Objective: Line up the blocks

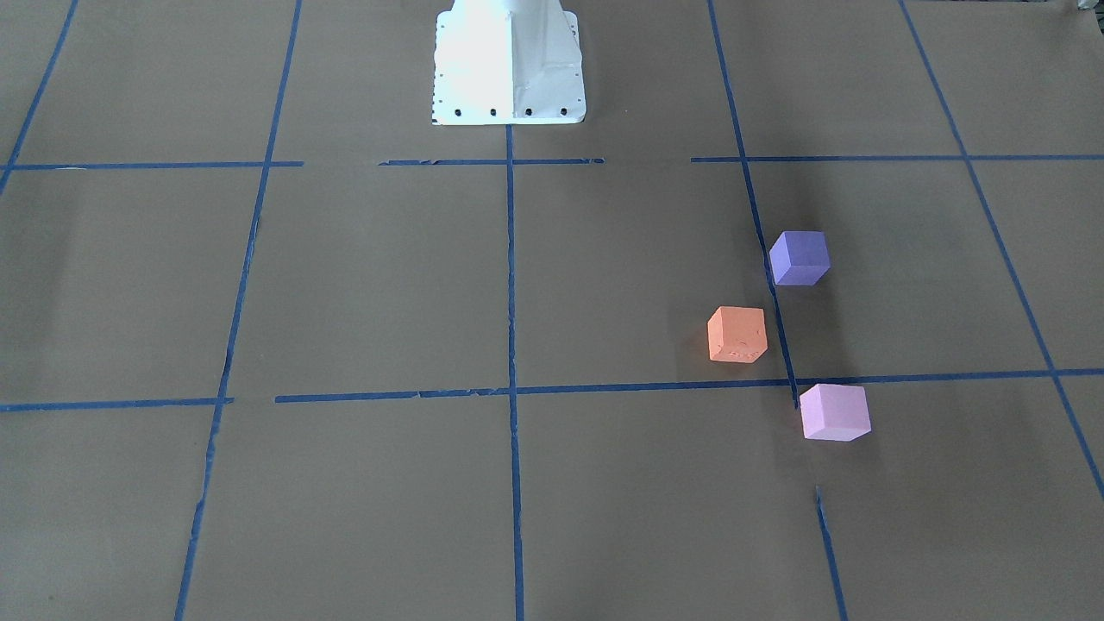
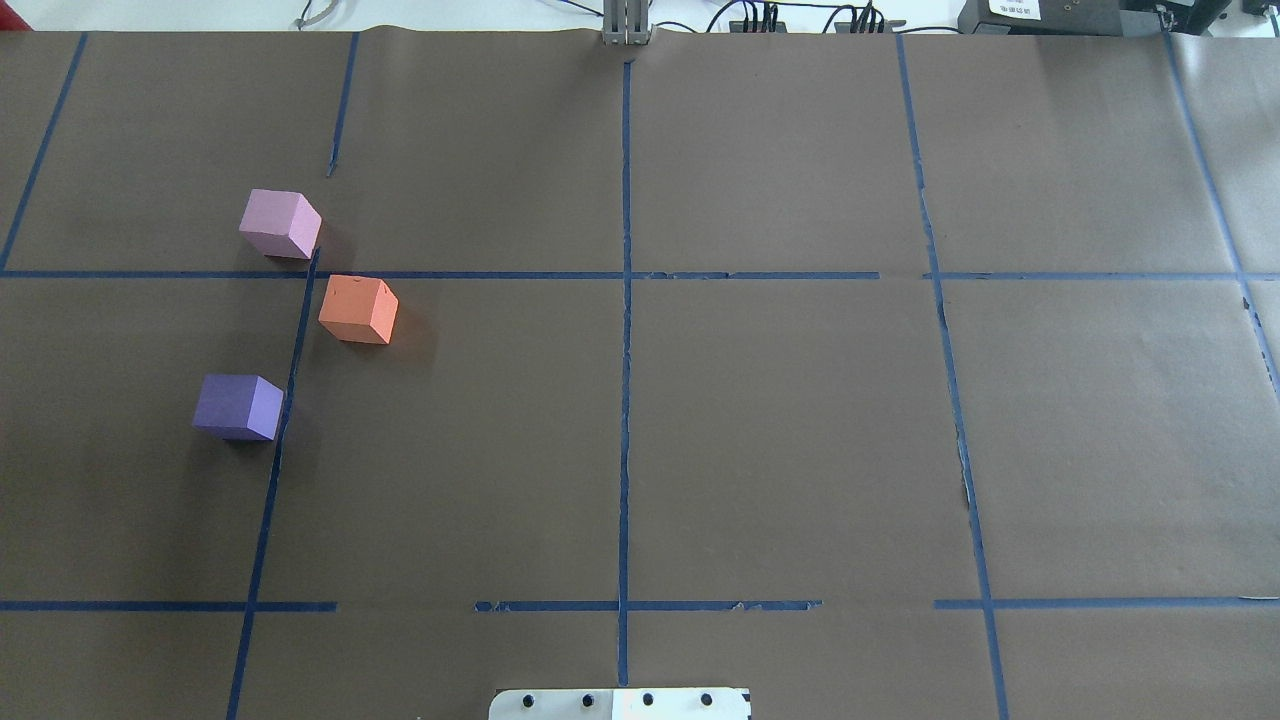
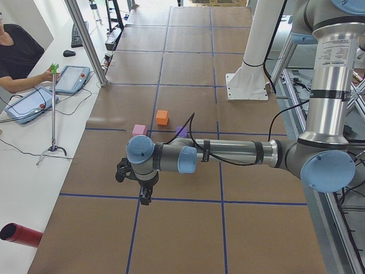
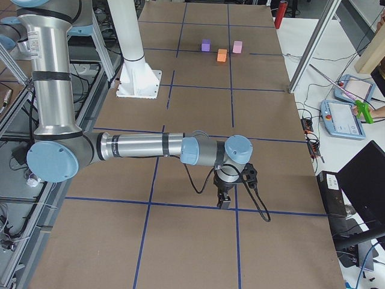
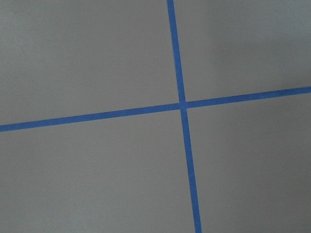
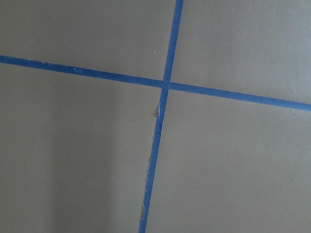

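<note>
Overhead & front cams face each other over table [image 2: 780, 420]; side cams lengthwise; wrist cams close, downward.

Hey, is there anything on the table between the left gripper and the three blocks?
Nothing visible. Only bare paper and blue tape lie between the left gripper and the pink block, orange block and purple block.

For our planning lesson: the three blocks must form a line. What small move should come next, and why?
Probably bring the left hand over the orange block: it sits off the line joining the pink block and purple block, and all three lie on that arm's side.
</note>
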